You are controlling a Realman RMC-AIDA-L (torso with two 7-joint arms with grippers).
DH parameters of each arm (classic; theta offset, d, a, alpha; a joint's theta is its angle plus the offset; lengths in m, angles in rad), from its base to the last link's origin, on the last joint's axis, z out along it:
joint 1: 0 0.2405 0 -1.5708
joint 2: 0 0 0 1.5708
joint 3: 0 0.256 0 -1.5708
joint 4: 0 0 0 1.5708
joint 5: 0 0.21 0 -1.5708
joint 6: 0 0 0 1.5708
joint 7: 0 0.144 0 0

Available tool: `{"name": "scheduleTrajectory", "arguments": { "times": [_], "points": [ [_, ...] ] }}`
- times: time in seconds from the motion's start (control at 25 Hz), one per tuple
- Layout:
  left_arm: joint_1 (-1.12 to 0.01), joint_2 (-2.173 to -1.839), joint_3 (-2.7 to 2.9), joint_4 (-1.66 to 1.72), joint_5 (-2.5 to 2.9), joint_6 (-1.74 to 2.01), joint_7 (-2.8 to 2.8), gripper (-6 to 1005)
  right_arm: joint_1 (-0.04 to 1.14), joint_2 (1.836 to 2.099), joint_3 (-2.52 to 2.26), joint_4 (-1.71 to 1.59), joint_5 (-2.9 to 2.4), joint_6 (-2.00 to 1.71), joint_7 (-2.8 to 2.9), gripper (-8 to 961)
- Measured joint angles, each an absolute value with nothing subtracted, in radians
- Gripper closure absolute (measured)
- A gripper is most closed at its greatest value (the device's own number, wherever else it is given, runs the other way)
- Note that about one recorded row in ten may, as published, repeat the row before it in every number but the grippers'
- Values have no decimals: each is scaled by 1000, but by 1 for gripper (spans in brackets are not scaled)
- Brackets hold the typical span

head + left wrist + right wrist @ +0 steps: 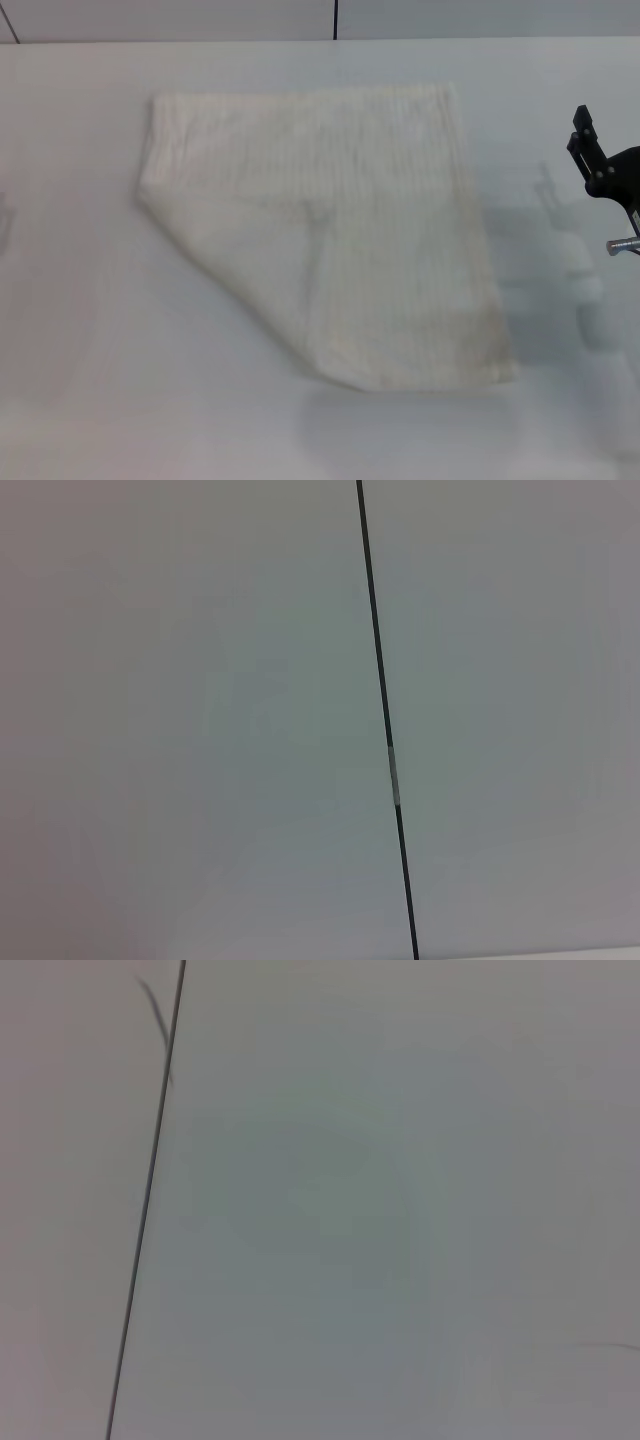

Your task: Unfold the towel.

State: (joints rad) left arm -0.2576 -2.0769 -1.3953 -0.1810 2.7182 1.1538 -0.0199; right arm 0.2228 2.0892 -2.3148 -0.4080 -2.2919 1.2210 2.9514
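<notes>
A: Arms first. Right hand (600, 160) sits at the right edge of the head view, black bracket parts raised above the bench (80, 380), well apart from the towel (330, 230). Holds nothing. Can't tell how far its fingers are spread; only part of it shows.

B: Left hand?

A: Out of sight in every view. Only a faint grey shape at the left edge of the head view, can't tell what that is.

B: Towel position?

A: Flat on the bench, middle of the head view, a bit toward the far side. Nothing touches it.

B: Wrist views add anything?

A: Not much. Left wrist view shows a plain pale surface with one thin dark seam (385, 730) running across it. Right wrist view, same sort of pale surface with a thin dark seam (145, 1210) near one side. No towel and no fingers in either. Head view alone shows the cloth and the right hand.

B: Material, shape?

A: Off-white, soft cloth, fine ribbed stripes in the weave, faint yellowish patches toward the near right corner. Outline is irregular: straight far edge, straight right edge, long diagonal edge on the left running to the near corner. Rounded thicker look at the far left corner. Bench is smooth, white, slightly glossy.
</notes>
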Motion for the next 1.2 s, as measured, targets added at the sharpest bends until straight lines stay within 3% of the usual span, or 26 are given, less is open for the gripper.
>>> {"name": "scheduleTrajectory", "arguments": {
  "times": [0.76,0.84,1.0,1.08,1.2],
  "points": [
    [-267,-2067,-1288,-265,2725,1112,-49,194,236,2080,-2348,-508,-2296,1118,2948,229],
    [-264,-2063,-1287,-351,2726,1048,-27,195,234,2053,-2337,-667,-2299,965,2886,229],
    [-242,-2050,-1292,-474,2726,976,-21,195,207,2028,-2283,-861,-2302,754,2793,229],
    [-223,-2034,-1291,-560,2727,907,-21,195,182,2024,-2215,-986,-2317,602,2755,229],
    [-201,-2022,-1293,-648,2764,832,-27,195,140,2040,-2074,-1172,-2371,292,2737,231]
  ]
}}
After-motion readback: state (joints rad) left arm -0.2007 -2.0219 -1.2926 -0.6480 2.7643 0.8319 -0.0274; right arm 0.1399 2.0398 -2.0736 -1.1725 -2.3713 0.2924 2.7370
